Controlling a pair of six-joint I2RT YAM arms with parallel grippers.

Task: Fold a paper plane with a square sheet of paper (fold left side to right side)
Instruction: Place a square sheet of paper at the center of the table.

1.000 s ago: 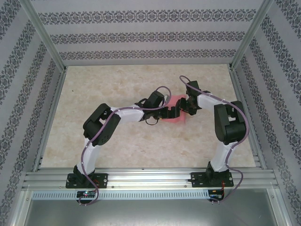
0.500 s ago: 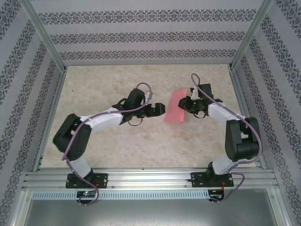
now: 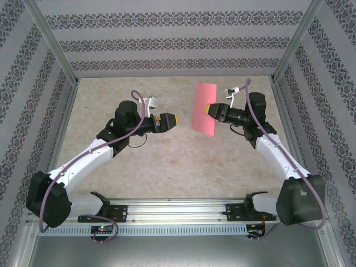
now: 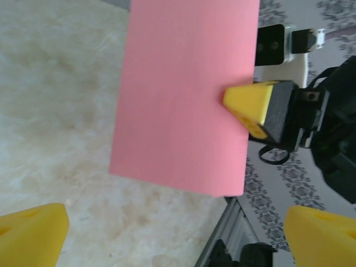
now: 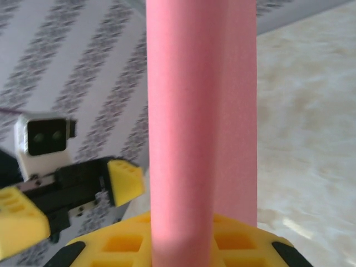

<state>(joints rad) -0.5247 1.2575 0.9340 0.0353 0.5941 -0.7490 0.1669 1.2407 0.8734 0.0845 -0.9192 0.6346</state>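
Paper [image 3: 202, 108] held clear of the tabletop [image 3: 167, 167], standing roughly upright as a folded-over rectangle; in the right wrist view its fold looks rounded, not pressed flat. The right pincer [image 3: 209, 109] is narrow, nipping the sheet at the middle of the edge nearest the right arm. The left pincer [image 3: 170, 119] is wide and empty, pointed at the paper's face and apart from it. Likely risks: the grip covers one small spot on thin paper, so the sheet could swivel or slip out if the arm swings; the free far edge may flap and the layers part, leaving the halves misaligned; a left pincer closing askew would crumple the sheet or set a slanted crease; an advance straight ahead could bring the two pincers tip to tip. Room: open tabletop below and between the arms, back wall [image 3: 183, 55] well apart, frame post [image 3: 286, 53] near the right wrist
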